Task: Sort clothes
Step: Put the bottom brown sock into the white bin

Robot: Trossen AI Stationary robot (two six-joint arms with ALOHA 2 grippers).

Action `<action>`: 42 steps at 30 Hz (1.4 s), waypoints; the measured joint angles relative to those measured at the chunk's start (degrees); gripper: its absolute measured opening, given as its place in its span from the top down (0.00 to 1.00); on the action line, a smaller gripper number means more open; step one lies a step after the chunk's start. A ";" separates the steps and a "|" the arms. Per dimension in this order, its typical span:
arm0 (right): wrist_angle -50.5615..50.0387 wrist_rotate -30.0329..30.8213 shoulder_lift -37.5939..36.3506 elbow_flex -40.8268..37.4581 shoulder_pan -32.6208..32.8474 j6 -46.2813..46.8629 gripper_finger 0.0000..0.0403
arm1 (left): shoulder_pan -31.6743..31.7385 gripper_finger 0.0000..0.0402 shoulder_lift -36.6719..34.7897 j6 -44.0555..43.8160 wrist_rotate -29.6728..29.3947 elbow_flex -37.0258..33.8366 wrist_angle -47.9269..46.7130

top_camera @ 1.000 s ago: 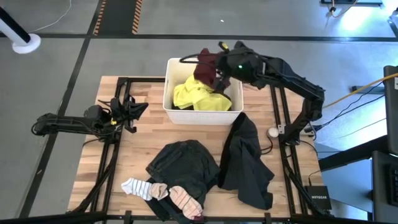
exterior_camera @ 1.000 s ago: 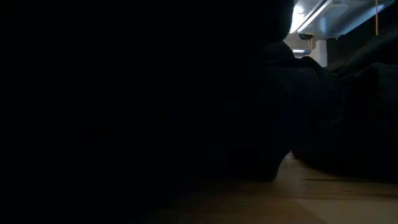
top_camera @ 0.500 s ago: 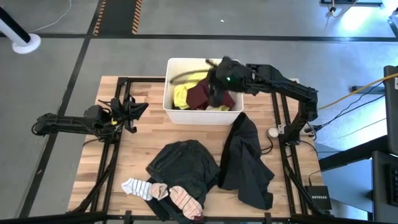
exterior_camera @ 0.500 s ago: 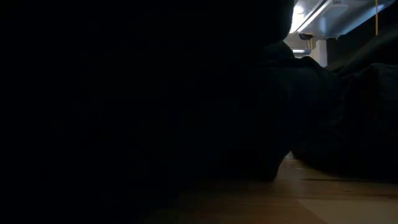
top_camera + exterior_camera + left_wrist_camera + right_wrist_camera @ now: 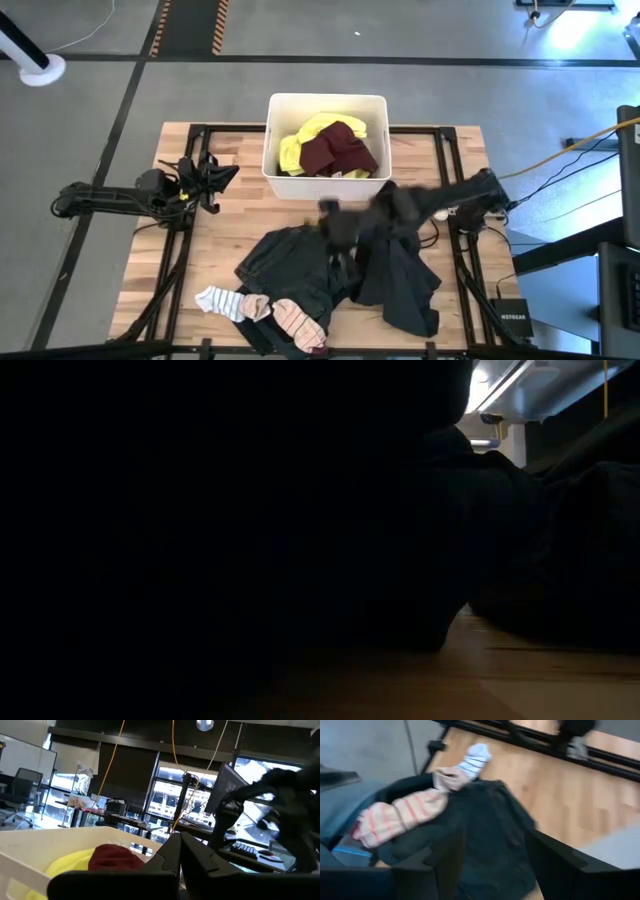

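Fingers of the right gripper (image 5: 335,232) are spread apart above the denim garment (image 5: 290,265), with striped socks (image 5: 415,802) just beyond it.

White lettering reading NETGEAR on a small black box (image 5: 513,318) at about four o'clock off the table's corner, no other legible writing anywhere else around here
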 joint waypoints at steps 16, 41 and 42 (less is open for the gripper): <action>15.04 1.59 18.11 -3.19 6.96 4.85 0.45 | 0.00 0.99 -0.02 2.93 -0.02 0.00 1.15; 19.54 -6.15 22.97 -3.19 5.78 8.23 0.55 | 0.00 0.99 -0.02 3.19 -0.02 0.00 3.11; 19.47 -5.78 22.97 -3.19 5.82 8.12 0.59 | 0.00 0.99 0.00 3.19 -0.02 0.00 3.11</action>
